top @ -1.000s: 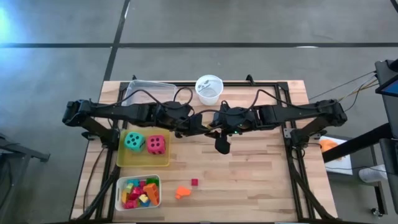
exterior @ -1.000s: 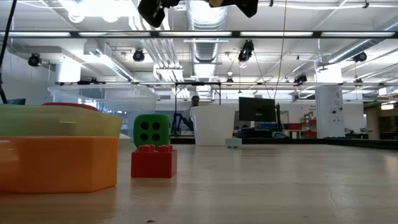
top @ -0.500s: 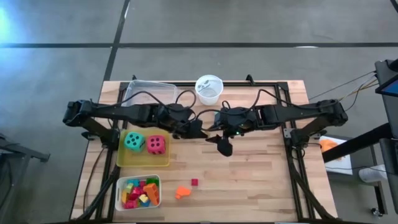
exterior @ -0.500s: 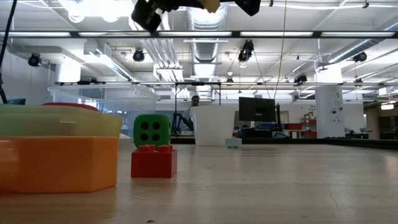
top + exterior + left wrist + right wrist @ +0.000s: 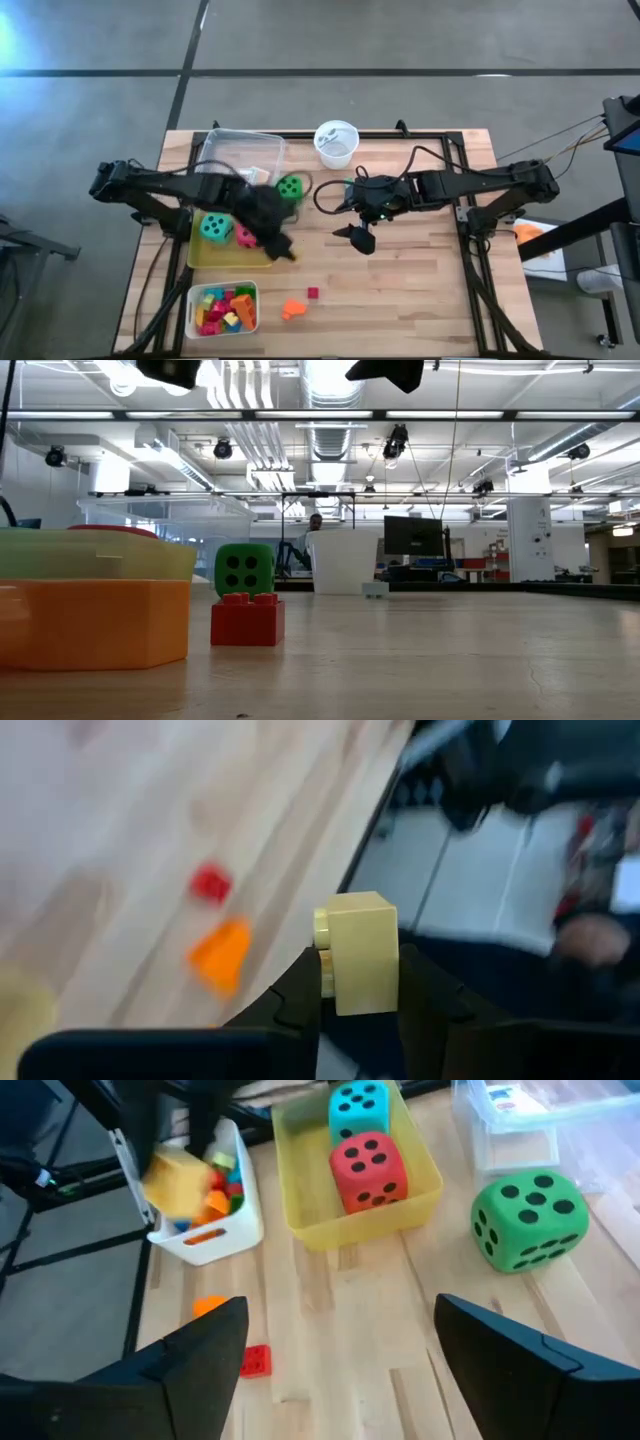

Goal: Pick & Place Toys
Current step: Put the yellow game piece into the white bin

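My left gripper [image 5: 284, 251] hangs over the near right corner of the yellow tray [image 5: 262, 262], shut on a pale yellow block [image 5: 357, 945]; the right wrist view shows that block [image 5: 180, 1183] too. My right gripper [image 5: 357, 238] stands open above the table's middle, with nothing between its fingers [image 5: 205, 1355]. A green die [image 5: 290, 187] sits on the wood. A teal die [image 5: 212, 228] and a red die [image 5: 246, 236] lie in the yellow tray. A red block [image 5: 313, 293] and an orange block [image 5: 292, 310] lie loose near the front. My left gripper pinches the pale yellow block by two opposite sides [image 5: 335, 988] between its two fingers [image 5: 300, 995]. The fingers slant down toward the table's near right. The block's upper half sticks out past the fingertips, and the block hangs clear of the table.
A white tray [image 5: 195, 322] with several bright blocks stands at the near left. A clear tray [image 5: 240, 150] and a white cup [image 5: 336, 143] stand at the far edge. Bare wood lies to the right of the loose blocks.
My left gripper has carried the yellow block away from my right gripper, toward the table's near left, and has rolled as it went. My right gripper has opened and let go of the block, staying in place. The green die, hidden under the arms before, now shows.
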Tool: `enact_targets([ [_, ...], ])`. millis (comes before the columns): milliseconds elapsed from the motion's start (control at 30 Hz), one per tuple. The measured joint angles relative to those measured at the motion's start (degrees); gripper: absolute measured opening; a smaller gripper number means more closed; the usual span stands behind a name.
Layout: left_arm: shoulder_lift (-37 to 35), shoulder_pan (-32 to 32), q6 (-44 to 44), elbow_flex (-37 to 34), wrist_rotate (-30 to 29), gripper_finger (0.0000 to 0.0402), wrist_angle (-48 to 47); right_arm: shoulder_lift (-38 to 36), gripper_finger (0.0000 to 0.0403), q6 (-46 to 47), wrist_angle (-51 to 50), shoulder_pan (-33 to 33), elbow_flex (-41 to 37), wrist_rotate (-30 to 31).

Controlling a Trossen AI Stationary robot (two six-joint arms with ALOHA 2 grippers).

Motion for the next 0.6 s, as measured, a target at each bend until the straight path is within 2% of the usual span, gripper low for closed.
enact_targets([
  [133, -1.0, -6.62, 0.06, 0.03, -1.02, 0.0083, -7.23, 0.08, 0.0317, 0.2, -0.12, 0.0, -0.55, 0.0],
  [367, -1.26, -21.36, 4.11, 0.03, -5.12, 0.0083, -13.66, 0.1, 0.0317, 0.23, -0.08, 0.0, -0.8, 0.0],
  [533, -1.26, -28.9, 0.76, 0.03, -12.91, 0.0083, -22.56, 0.1, 0.0317, 0.21, -0.05, 0.0, -0.8, 0.04],
  [600, -1.32, -31.41, 0.6, -0.57, -15.72, 0.0083, -23.36, 0.1, 0.0317, 0.21, -0.04, 0.0, -0.8, 0.4],
])
